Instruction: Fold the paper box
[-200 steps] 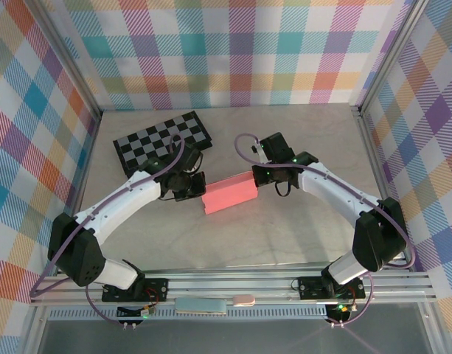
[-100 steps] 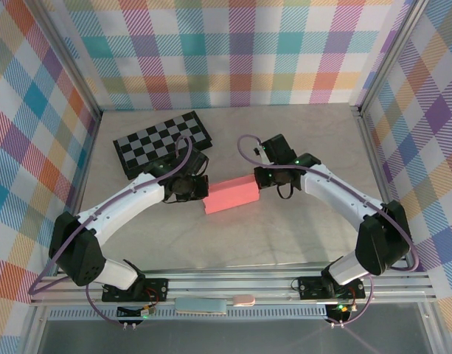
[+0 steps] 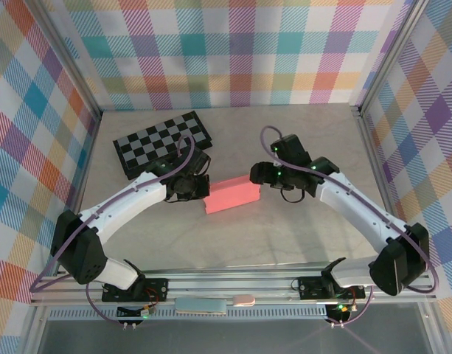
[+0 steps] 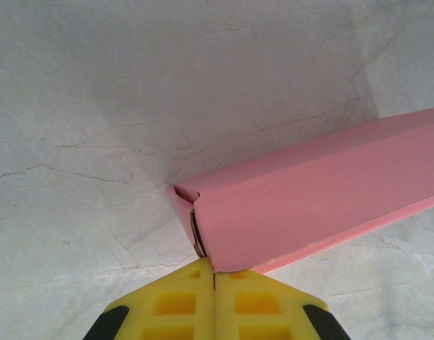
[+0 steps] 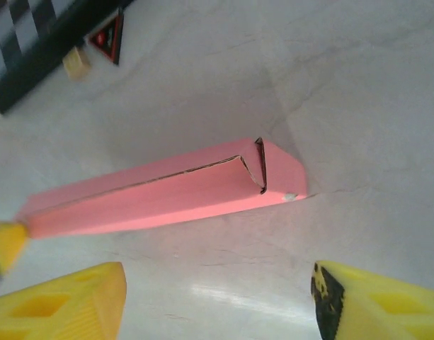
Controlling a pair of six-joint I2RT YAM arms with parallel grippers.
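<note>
pink paper box point(image 3: 231, 195) lies flat, closed up, mid table point(image 3: 284, 236), near the checkered board point(image 3: 163, 141). left gripper point(image 4: 214, 276): yellow fingers pressed together, tips touching the box's end corner. right gripper point(image 5: 213, 287): fingers spread wide, holding nothing, just short of the box's other end with its slit flap.

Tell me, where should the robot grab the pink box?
Probably the right end of the paper box, pinched across its narrow width from above by the open right gripper. It lies flat and long, so the short way suits the fingers best.
</note>
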